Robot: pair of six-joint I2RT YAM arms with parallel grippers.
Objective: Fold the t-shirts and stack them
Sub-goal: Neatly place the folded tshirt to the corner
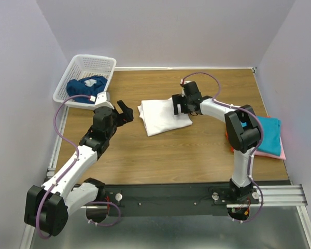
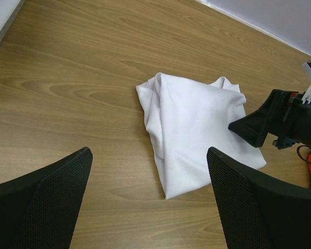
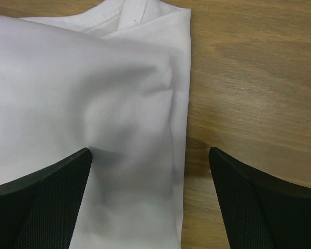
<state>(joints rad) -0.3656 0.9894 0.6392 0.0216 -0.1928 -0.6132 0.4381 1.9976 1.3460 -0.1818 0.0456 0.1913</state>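
Observation:
A white t-shirt (image 1: 163,116) lies folded in the middle of the table, its left edge bunched. My left gripper (image 1: 125,111) hovers open just left of it, touching nothing. In the left wrist view the white t-shirt (image 2: 197,124) lies ahead of the open left gripper (image 2: 149,155). My right gripper (image 1: 182,107) stands open over the shirt's far right edge. In the right wrist view the right gripper (image 3: 150,155) straddles that edge of the white t-shirt (image 3: 93,93), one finger over cloth, the other over wood. A teal t-shirt (image 1: 267,134) tops a stack at the right.
A white lattice basket (image 1: 96,65) at the back left holds a dark blue t-shirt (image 1: 85,87). Under the teal one show a pink edge (image 1: 282,153) and a red-orange bit (image 1: 227,136). Walls close the table on three sides.

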